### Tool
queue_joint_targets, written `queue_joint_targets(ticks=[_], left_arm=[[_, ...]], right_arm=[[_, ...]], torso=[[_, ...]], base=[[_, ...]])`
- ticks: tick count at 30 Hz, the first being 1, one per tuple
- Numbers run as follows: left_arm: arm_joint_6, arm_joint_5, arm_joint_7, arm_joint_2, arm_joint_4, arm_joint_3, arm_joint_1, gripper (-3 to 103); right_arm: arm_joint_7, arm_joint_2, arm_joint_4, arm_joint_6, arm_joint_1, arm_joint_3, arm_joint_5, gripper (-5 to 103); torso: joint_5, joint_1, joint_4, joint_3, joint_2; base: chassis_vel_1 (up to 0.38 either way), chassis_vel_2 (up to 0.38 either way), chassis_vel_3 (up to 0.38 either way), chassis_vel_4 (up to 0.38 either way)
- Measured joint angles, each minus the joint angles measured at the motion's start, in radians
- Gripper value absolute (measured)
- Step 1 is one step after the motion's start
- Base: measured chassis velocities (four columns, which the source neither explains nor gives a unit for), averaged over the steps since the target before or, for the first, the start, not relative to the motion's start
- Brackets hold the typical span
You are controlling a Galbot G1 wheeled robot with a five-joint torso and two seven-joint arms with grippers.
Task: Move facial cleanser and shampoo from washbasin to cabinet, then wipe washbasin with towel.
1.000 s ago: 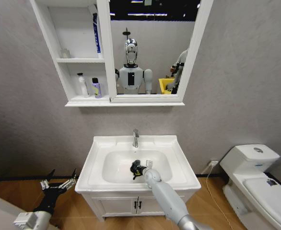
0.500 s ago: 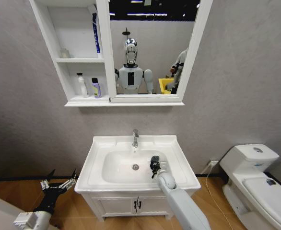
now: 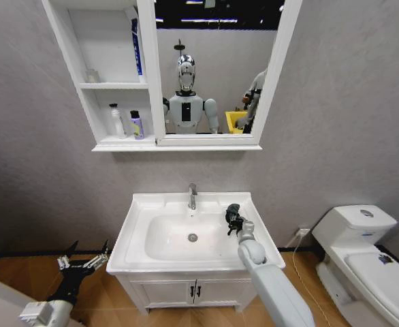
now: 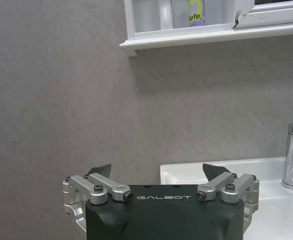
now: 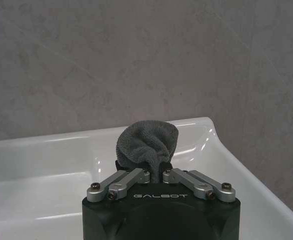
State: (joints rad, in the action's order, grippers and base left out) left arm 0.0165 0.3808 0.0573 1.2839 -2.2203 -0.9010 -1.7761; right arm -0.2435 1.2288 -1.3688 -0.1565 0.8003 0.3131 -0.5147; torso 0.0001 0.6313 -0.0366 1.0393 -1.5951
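We see washbasin [image 3: 145,204] at lower centre, cabinet [image 3: 111,75] upper left. Right gripper [image 3: 233,219] at basin's right rim, clamped on bunched towel [image 5: 147,142]; soft, light, squashy, best pinched mid-bundle. Left gripper [image 3: 84,260] lower left, jaws spread wide, idle.

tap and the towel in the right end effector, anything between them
Nothing: the head view shows bare white rim of the washbasin between tap and towel.
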Motion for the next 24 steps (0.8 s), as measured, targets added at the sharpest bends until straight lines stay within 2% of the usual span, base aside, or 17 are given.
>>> queue_joint_targets(ticks=[4,9,12,13,15,16,19,20,23,24], left_arm=[[0.0,0.0,0.0,0.0,0.0,0.0,0.0,100],[0.0,0.0,0.0,0.0,0.0,0.0,0.0,100],[0.0,0.0,0.0,0.0,0.0,0.0,0.0,100],[0.0,0.0,0.0,0.0,0.0,0.0,0.0,100],[0.0,0.0,0.0,0.0,0.0,0.0,0.0,100],[0.0,0.0,0.0,0.0,0.0,0.0,0.0,100],[0.0,0.0,0.0,0.0,0.0,0.0,0.0,100],[0.0,0.0,0.0,0.0,0.0,0.0,0.0,100],[0.0,0.0,0.0,0.0,0.0,0.0,0.0,100],[0.0,0.0,0.0,0.0,0.0,0.0,0.0,100]], right_arm=[[0.045,-0.024,0.049,0.006,-0.035,0.018,-0.038,7],[0.078,-0.036,0.074,0.008,-0.034,0.024,-0.038,3],[0.123,-0.028,0.116,0.035,-0.035,0.026,-0.028,18],[0.123,-0.028,0.116,0.035,-0.035,0.026,-0.028,18],[0.131,-0.026,0.118,0.042,-0.033,0.029,-0.025,28],[0.131,-0.026,0.118,0.042,-0.033,0.029,-0.025,28],[0.131,-0.027,0.127,0.058,-0.032,0.037,0.015,44],[0.131,-0.027,0.127,0.058,-0.032,0.037,0.015,44],[0.126,-0.036,0.11,0.065,-0.016,0.047,0.039,61],[0.126,-0.036,0.11,0.065,-0.016,0.047,0.039,61]], torso=[[0.0001,0.0,0.0,0.0,0.0],[0.0,0.0,0.0002,0.0,0.0],[0.0002,0.0,0.0,0.0,0.0],[0.0002,0.0,0.0,0.0,0.0],[0.0,0.0,-0.0001,0.0,0.0],[0.0,0.0,-0.0001,0.0,0.0],[0.0,0.0,0.0,0.0,0.0],[0.0,0.0,0.0,0.0,0.0],[0.0,0.0,0.0,0.0,0.0],[0.0,0.0,0.0,0.0,0.0]], base=[[0.0,0.0,0.0,0.0],[0.0,0.0,0.0,0.0],[0.0,0.0,0.0,0.0],[0.0,0.0,0.0,0.0],[0.0,0.0,0.0,0.0],[0.0,0.0,0.0,0.0],[0.0,0.0,0.0,0.0],[0.0,0.0,0.0,0.0],[0.0,0.0,0.0,0.0],[0.0,0.0,0.0,0.0]])
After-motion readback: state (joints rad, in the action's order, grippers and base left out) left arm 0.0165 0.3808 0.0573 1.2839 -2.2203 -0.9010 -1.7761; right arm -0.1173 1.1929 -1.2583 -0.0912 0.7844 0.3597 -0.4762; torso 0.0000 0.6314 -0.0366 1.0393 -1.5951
